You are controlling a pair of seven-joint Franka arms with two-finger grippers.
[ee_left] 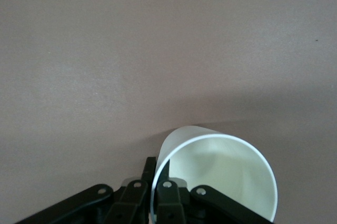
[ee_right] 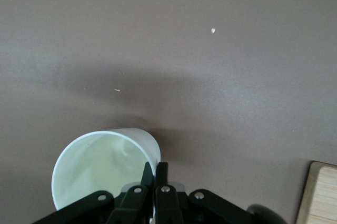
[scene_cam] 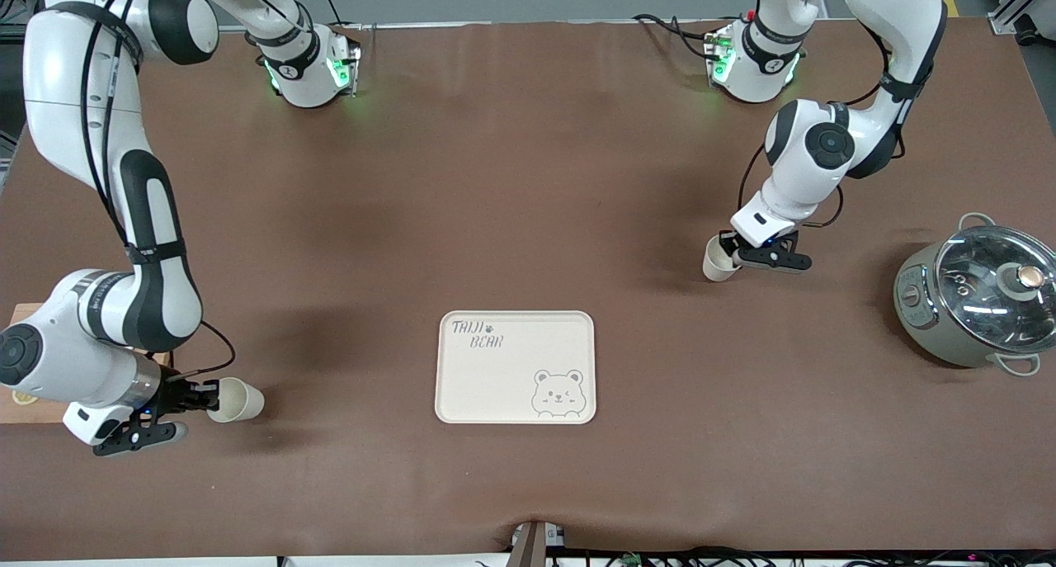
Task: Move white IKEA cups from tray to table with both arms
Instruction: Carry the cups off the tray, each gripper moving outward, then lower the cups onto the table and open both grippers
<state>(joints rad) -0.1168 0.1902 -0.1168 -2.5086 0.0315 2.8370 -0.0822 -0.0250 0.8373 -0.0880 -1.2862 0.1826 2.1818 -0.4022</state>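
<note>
Plainly, each arm's fingers pinch a cream-white cup's rim: left cup (scene_cam: 719, 261), right cup (scene_cam: 236, 399), seemingly tilted.

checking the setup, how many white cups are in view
2. One cup is held by the left gripper over the table near the pot; the other cup is in the right gripper, beside the wooden board.

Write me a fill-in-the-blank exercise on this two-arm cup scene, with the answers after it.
1. Each pincer is shut on the rim of a white ____.
2. The tray between the arms bears a drawing of a ____.
3. The pot with a glass lid stands toward the ____ arm's end of the table.
4. The right pincer holds its cup ____ to the front camera than the left pincer holds its cup.

Answers: cup; bear; left; nearer
</note>
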